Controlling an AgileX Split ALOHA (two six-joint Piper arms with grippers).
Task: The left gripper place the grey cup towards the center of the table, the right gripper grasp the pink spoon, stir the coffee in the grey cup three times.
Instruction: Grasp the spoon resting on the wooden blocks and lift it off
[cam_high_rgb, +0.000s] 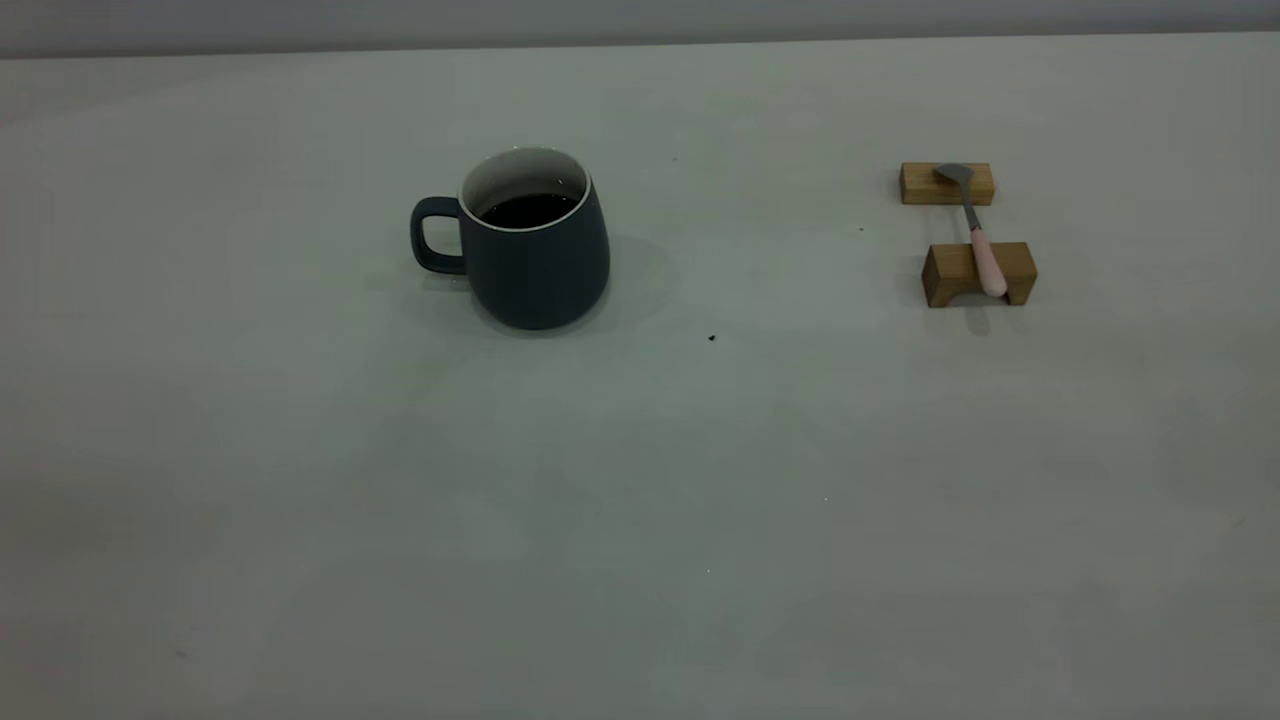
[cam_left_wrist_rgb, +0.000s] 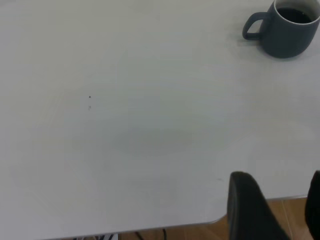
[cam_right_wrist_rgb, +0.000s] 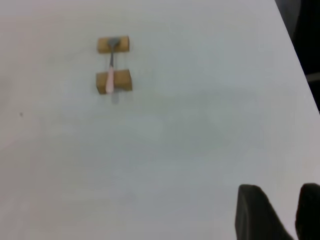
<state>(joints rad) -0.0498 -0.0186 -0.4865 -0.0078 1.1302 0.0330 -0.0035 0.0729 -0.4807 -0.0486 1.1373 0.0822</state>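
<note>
The grey cup (cam_high_rgb: 535, 260) stands upright left of the table's (cam_high_rgb: 640, 500) middle, handle pointing left, with dark coffee (cam_high_rgb: 530, 210) inside. The pink spoon (cam_high_rgb: 985, 255) lies across two wooden blocks at the right, bowl on the far block. Neither gripper shows in the exterior view. In the left wrist view my left gripper (cam_left_wrist_rgb: 279, 176) is open and empty at the table's edge, far from the grey cup (cam_left_wrist_rgb: 292, 35). In the right wrist view my right gripper (cam_right_wrist_rgb: 280, 188) is open with nothing in it, well away from the pink spoon (cam_right_wrist_rgb: 110, 80).
The spoon rests on a far tan block (cam_high_rgb: 925, 184) and a near arched tan block (cam_high_rgb: 950, 275). A few tiny dark specks (cam_high_rgb: 711, 338) dot the table. The table edge (cam_left_wrist_rgb: 150, 229) runs just by the left gripper, with wooden floor beyond.
</note>
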